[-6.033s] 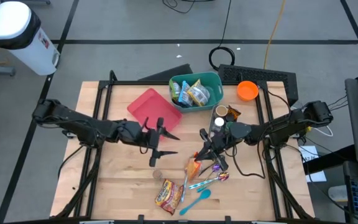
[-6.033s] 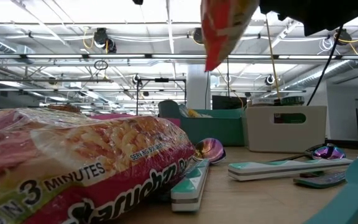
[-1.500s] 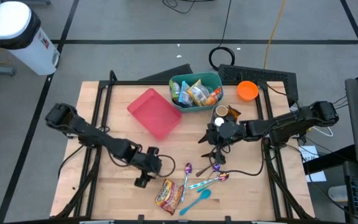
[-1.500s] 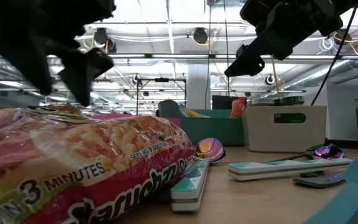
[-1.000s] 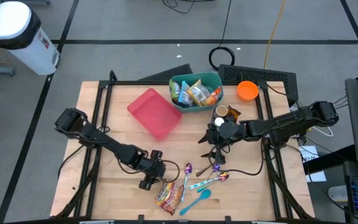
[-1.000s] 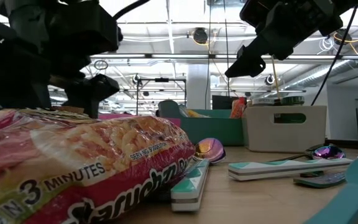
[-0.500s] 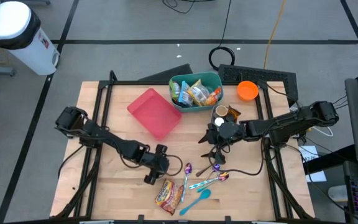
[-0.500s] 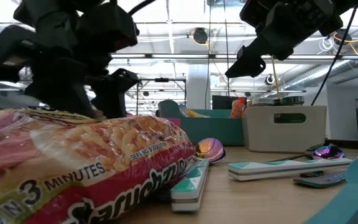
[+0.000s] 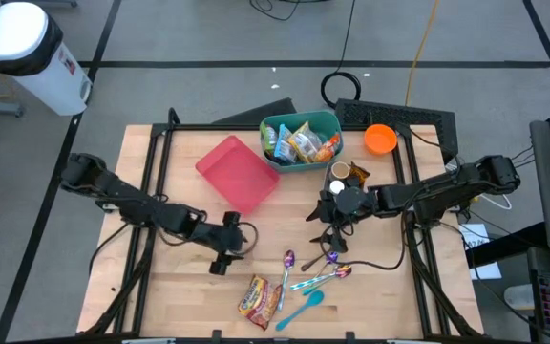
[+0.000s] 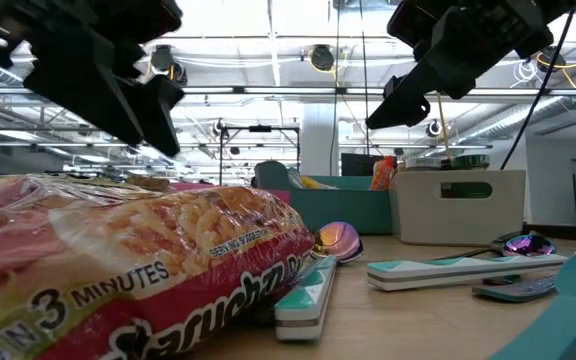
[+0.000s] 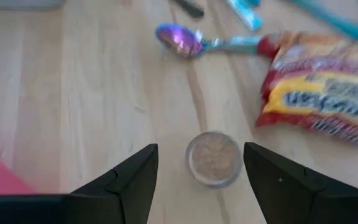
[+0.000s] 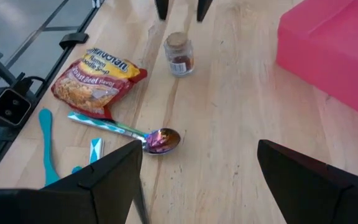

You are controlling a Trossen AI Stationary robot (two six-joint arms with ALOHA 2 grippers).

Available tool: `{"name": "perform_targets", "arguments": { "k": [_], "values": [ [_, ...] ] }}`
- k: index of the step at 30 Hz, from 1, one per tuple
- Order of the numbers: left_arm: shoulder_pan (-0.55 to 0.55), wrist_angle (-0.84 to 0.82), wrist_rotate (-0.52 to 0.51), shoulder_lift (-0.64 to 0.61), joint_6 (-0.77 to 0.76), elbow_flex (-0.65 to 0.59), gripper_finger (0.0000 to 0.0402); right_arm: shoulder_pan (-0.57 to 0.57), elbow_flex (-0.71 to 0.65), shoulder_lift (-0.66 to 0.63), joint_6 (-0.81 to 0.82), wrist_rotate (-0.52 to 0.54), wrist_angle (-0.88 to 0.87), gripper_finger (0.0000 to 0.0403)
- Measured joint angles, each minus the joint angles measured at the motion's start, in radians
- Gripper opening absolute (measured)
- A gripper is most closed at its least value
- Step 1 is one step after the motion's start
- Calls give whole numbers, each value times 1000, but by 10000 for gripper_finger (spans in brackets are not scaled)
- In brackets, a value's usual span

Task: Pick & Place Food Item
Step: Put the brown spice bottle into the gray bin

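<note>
Jar (image 11: pixel 214 158), small, round, glass, between open left gripper (image 11: pixel 201 163) fingers, crinkly noodle pkt (image 11: pixel 319 98) near.

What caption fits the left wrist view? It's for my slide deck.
Left gripper, jaws open, poised above a small spice jar standing on the wooden table, ramen packet and spoon beyond.

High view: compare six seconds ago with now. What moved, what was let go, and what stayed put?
The orange packet, which hung from the right gripper before, now lies in the teal bin; that gripper is open and empty. The left gripper swung toward the ramen pack and now hovers open over the small jar. Jar, ramen pack, spoons and red tray stayed put.
</note>
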Motion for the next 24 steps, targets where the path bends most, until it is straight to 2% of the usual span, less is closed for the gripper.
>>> {"name": "perform_targets", "arguments": {
  "k": [3,7,10,13,19,24],
  "values": [
    [-20,95,-8,-96,-52,-124,243,10,0,0,0,0,2,308],
    [-58,358,-6,-168,-119,-308,243,15,0,0,-1,0,9,308],
    [-88,592,-34,-157,-142,-445,243,15,0,0,-2,0,16,308],
    [-99,764,-106,-85,-162,-515,243,15,0,0,-3,2,24,308],
    [-105,849,-126,48,-151,-505,244,15,0,1,-8,3,40,308],
    [-106,859,-61,182,-120,-446,243,15,0,1,-8,3,32,308]
  ]
}}
